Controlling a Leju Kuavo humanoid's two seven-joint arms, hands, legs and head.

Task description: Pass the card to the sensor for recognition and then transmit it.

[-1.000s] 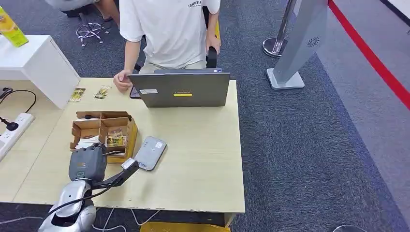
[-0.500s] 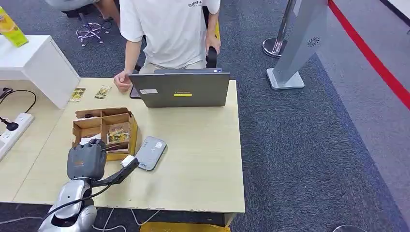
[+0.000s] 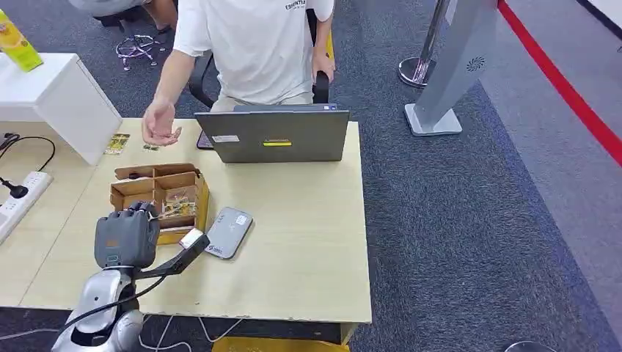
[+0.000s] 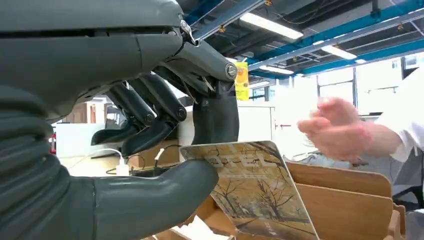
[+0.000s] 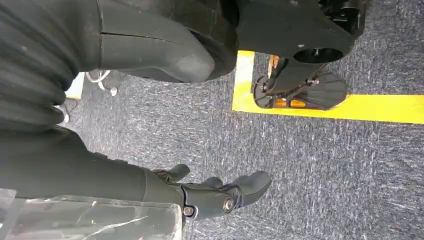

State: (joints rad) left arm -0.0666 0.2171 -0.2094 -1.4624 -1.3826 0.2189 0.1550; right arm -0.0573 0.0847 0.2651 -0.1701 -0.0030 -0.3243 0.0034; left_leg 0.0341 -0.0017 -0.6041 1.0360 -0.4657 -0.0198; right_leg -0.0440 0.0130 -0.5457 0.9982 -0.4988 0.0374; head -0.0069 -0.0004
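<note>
Grey robotic left hand [image 3: 126, 236] pinches a picture card [image 4: 250, 187] between thumb and fingers, lifted just above the cardboard box [image 3: 158, 199] at about nine o'clock on the wooden table [image 3: 293, 220]. The grey card sensor [image 3: 228, 232] lies just beside the box toward three o'clock, likely the card's next stop. A person's open hand [image 3: 160, 125] waits at eleven o'clock, seemingly to receive it. The right hand [image 5: 220, 192] hangs empty, fingers loosely apart, over the carpet.

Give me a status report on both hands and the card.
Left hand pinching card over cardboard box. Right hand hanging over carpet, fingers apart, empty. Reader beside box; person's hand raised above table.
</note>
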